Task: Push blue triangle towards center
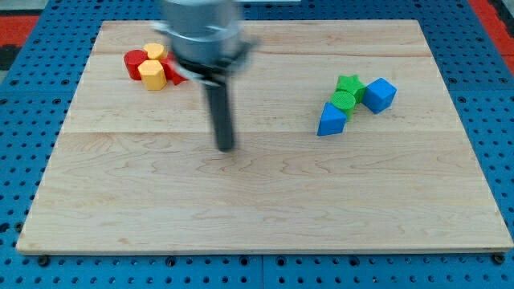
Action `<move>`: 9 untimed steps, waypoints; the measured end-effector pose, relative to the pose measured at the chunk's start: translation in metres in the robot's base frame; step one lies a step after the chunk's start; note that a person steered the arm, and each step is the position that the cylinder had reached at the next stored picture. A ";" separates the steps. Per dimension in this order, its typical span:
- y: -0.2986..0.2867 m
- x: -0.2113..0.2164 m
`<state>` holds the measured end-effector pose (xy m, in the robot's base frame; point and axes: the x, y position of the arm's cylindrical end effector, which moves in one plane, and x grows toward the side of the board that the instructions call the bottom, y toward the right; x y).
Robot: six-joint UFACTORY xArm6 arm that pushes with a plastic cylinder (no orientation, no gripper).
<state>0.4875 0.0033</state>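
My tip (226,148) is down on the wooden counter (265,217), a bit toward the left edge from the middle. It looks blurry. This end effector is just a dark rod, so it has nothing that can open or close, and it holds nothing.

The blue triangle (331,120) sits toward the right edge of the counter, in the upper half. It is well apart from my tip. It is the lowest and most left block in a small bunch. A green round block (343,99) touches its top. A green star block (350,83) is just above that. A blue cube (379,94) is beside them, nearer the right edge.

Near the top left corner there are red blocks (135,63) and yellow blocks (151,74) in a pile. They are not part of this job.

To push well, I think my tip must get to the far side of the blue triangle, the side that faces the right edge. The green blocks and the blue cube are in the way there. So I should go around below the bunch, come up close by the triangle's right side, and then push slowly left and a little down, to the middle. If I push off its middle, it may spin away. If I come in too high, I may drag the green round block along too.
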 end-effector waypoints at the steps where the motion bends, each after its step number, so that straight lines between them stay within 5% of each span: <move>1: 0.110 0.006; 2: 0.175 -0.020; 4: 0.052 -0.054; 6: 0.120 -0.040; 7: 0.122 -0.073; 9: 0.015 -0.049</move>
<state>0.4389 0.0185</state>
